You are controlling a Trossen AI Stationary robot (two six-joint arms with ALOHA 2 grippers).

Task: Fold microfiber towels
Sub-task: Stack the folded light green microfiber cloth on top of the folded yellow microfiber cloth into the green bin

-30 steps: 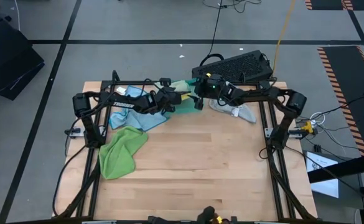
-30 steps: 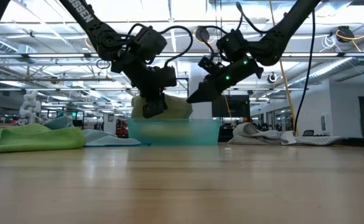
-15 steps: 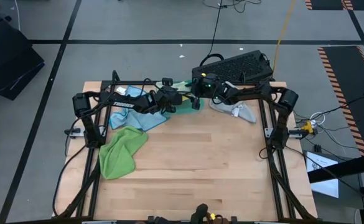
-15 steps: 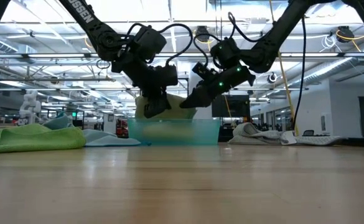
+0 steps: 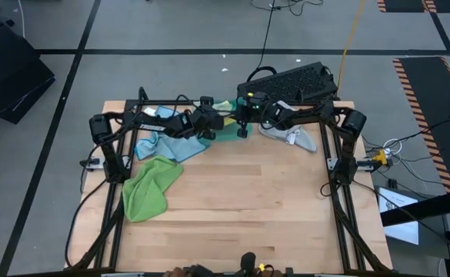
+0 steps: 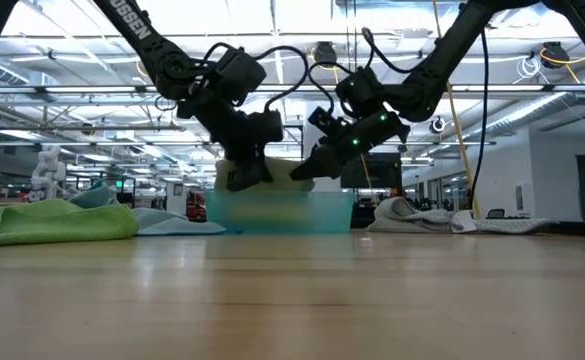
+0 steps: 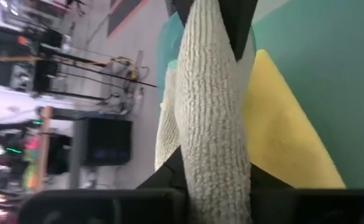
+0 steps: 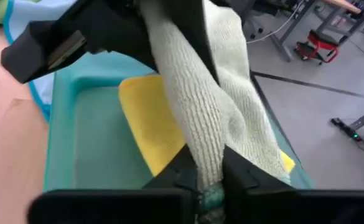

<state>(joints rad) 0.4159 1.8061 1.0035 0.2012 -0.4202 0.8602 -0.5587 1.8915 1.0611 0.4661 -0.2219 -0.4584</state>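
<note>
**2 grippers, 1 pale towel above the tray**

2 dark arms meet over the teal tray (image 8: 63,155) at the table's far edge. The left gripper (image 7: 216,180) is clamped on a pale ribbed towel (image 8: 194,112), which hangs as a limp rope, and the right gripper (image 8: 208,174) has its fingers pinched together on the same towel further along. A yellow towel (image 8: 150,118) lies flat in the tray beneath. On the table (image 5: 240,200), a green towel (image 5: 149,185) sits crumpled near the left side, a light blue towel (image 5: 163,145) lies just beside the tray, and a grey towel (image 5: 294,138) lies to the right.

Soft, light and floppy, the pale towel will likely sag and bunch wherever it goes unsupported; 2 adjacent corners look the best places to hold, though its corners cannot be made out here.
</note>
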